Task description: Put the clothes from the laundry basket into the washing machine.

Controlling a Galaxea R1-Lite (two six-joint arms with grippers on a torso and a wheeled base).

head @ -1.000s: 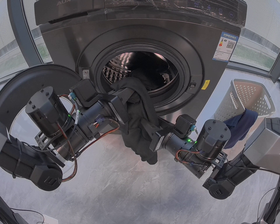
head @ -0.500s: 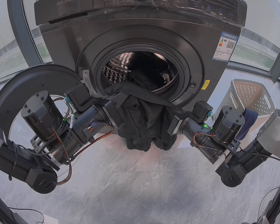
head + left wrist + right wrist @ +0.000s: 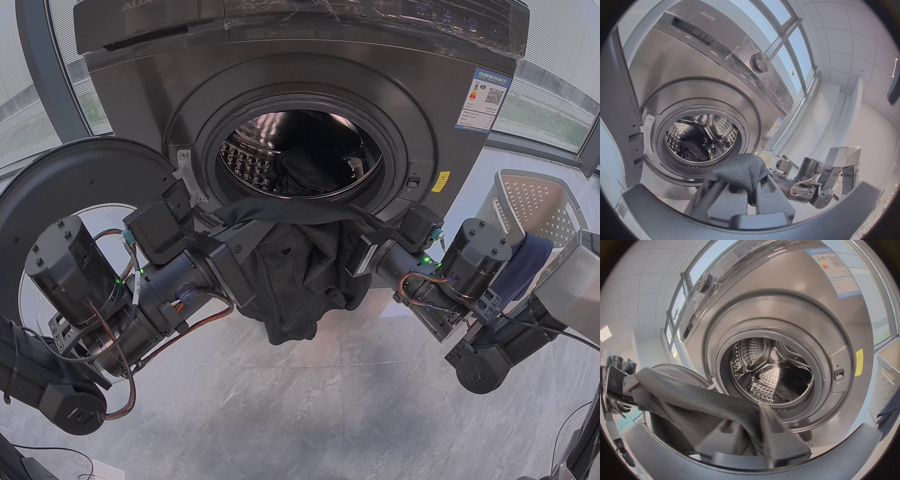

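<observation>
The dark grey front-loading washing machine stands just beyond both sets of jaws, its round drum mouth open a little above and behind them. Its round dark door is swung wide open on the outer side of the left gripper. A large black fabric garment is stretched between the left gripper and the right gripper. Its upper edge runs taut from one to the other, level with the lower lip of the drum mouth; whether it touches the lip cannot be told. The rest hangs in folds below the jaws, clear of the pale grey marbled floor. The left jaws are pressed together on one end of that edge, and the right jaws pinch the other end. A pale perforated plastic laundry basket stands on the floor on the outer side of the right gripper, well apart from its jaws. A navy blue cloth hangs over the basket's near rim. Deep in the drum, beyond the jaws, lies a small heap of dark clothes
</observation>
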